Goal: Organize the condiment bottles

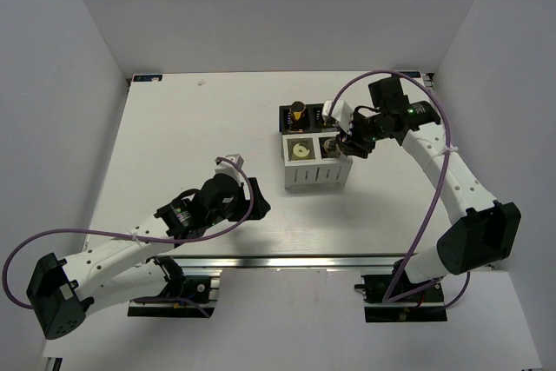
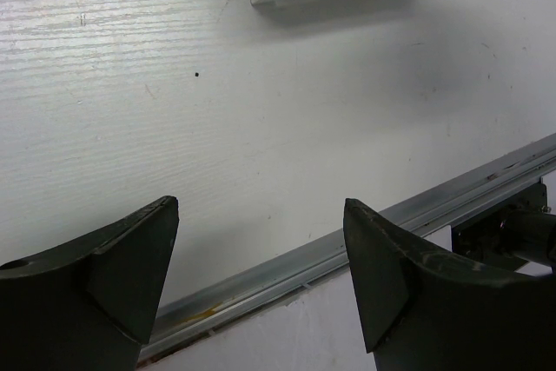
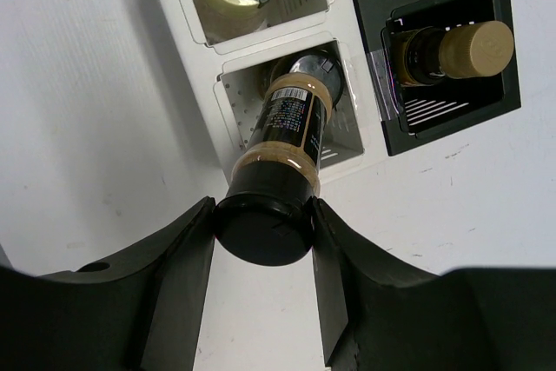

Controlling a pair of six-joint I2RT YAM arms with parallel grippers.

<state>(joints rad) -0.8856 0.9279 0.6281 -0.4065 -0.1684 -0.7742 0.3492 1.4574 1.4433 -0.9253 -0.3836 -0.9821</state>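
From above, the right fingers (image 1: 352, 147) hang over the box (image 1: 317, 182), at its right white cell, pinching a jar (image 1: 331, 147). The cream bottle (image 1: 301, 150) fills the cell beside it and a tall bottle (image 1: 298, 111) stands in the black half behind. The left arm (image 1: 130, 254) lies low near the front edge, well apart from the box, so it blocks nothing.

The left wrist view shows the left fingers (image 2: 395, 275) spread with nothing between them, over bare worktop (image 2: 261, 110). The front rail (image 2: 365, 236) runs just beyond them, and only a corner of the box shows at the top.

In the right wrist view, the fingers clamp only the jar's dark cap, and the jar leans with its lower end in the mouth of the cell. That lean is probably the main risk. The base could catch the cell's wall and shove the box, or the jar could swing in so small a grip. Letting go while it leans might leave it propped on the rim. The depth below is hidden. The black half's wall, just beside the cell, leaves little room sideways.
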